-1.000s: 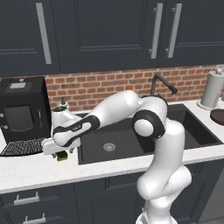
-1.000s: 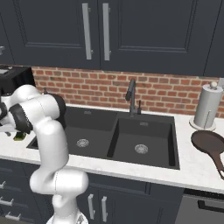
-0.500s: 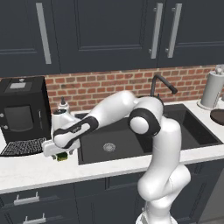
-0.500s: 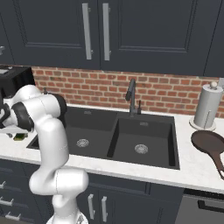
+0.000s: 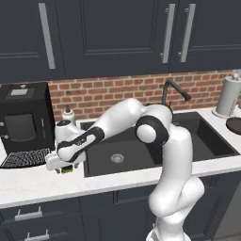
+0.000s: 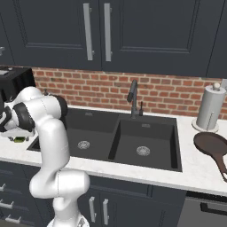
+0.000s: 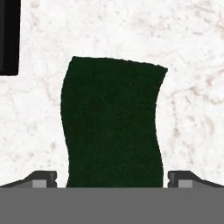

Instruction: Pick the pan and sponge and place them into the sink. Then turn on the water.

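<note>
The sponge (image 7: 111, 127) lies flat on the white marble counter with its dark green scrub top up. My gripper (image 7: 113, 178) is open right over it, one fingertip on each side of its near end. In the left base view the gripper (image 5: 63, 164) is low on the counter left of the sink (image 5: 136, 162), with the sponge (image 5: 67, 169) just under it. The sponge (image 6: 18, 139) peeks out beside the arm in the right base view. The dark brown pan (image 6: 213, 144) rests on the counter right of the black double sink (image 6: 116, 135). No water runs from the black faucet (image 6: 132, 95).
A black coffee machine (image 5: 23, 122) stands at the back left, close behind my hand, with a dark grille (image 5: 23, 157) in front of it. A small soap bottle (image 5: 68, 113) is by the brick wall. A paper towel roll (image 6: 208, 108) stands behind the pan.
My hand has sunk a little lower onto the sponge. The jaws have stayed wide, and the sponge and pan have not moved.
</note>
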